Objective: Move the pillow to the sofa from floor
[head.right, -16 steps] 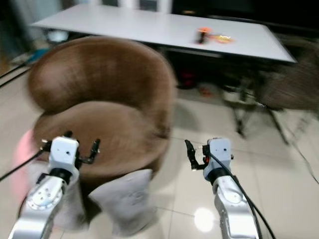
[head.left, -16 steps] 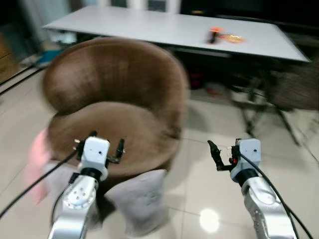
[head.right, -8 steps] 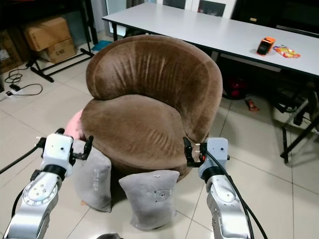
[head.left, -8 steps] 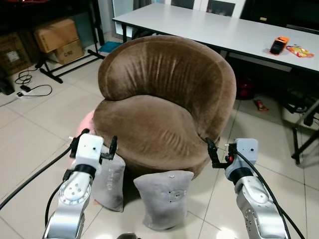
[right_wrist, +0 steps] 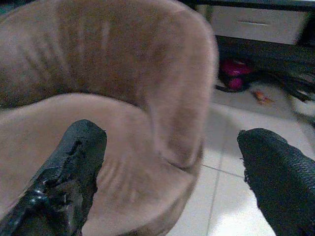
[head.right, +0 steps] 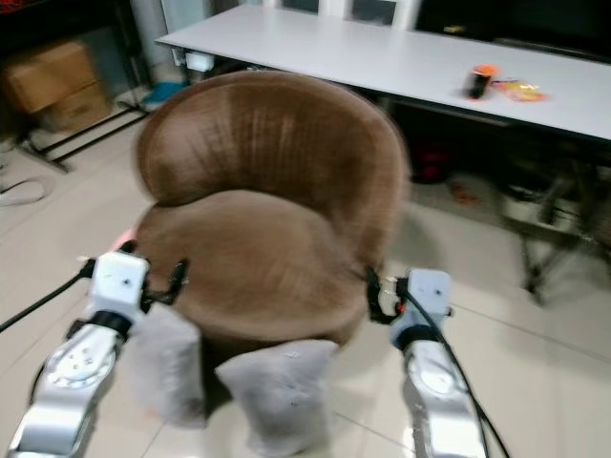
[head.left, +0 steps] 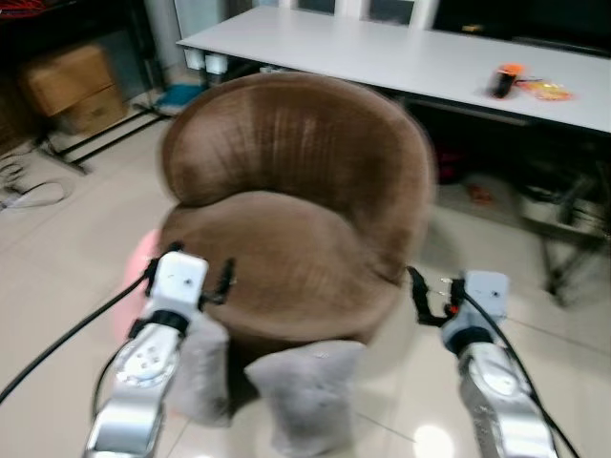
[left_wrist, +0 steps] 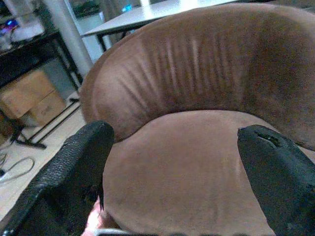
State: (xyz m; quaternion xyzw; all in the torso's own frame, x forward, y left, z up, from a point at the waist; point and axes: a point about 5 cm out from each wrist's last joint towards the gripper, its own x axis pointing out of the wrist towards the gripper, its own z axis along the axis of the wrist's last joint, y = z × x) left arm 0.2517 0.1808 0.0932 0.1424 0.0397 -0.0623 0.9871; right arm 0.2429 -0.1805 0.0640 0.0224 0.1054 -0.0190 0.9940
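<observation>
Frames blurred, camera in motion. Nearest: two grey pillows on the tiled floor (head.left: 57,239), both upright, leaning against the front base of the sofa. One pillow (head.left: 304,393) sits front-centre: plain grey fabric, square-ish, soft creases, faint small mark on its face, too blurred to read. Second grey pillow (head.left: 199,367) just to its left, partly behind the left arm. A pink thing (head.left: 136,277) low at the sofa's left side, too blurred to identify.

Left pincer (head.left: 191,278) hovers at the front-left edge of the sofa seat, fingers spread apart, nothing between them. Right pincer (head.left: 429,294) hovers just off the sofa's front-right edge, above floor, fingers likewise spread wide and empty. Neither touches a pillow.

Sofa (head.left: 296,200): round brown tub chair, velvety ribbed backrest, seat bare.

Behind it: long white desk (head.left: 382,52) with an orange-and-black item (head.left: 504,80) and a yellow-orange packet (head.left: 544,91) near its right end; no print legible. Cardboard boxes (head.left: 67,86) far left by a dark rack; no labels readable. Cable (head.left: 24,191) on the floor there.
</observation>
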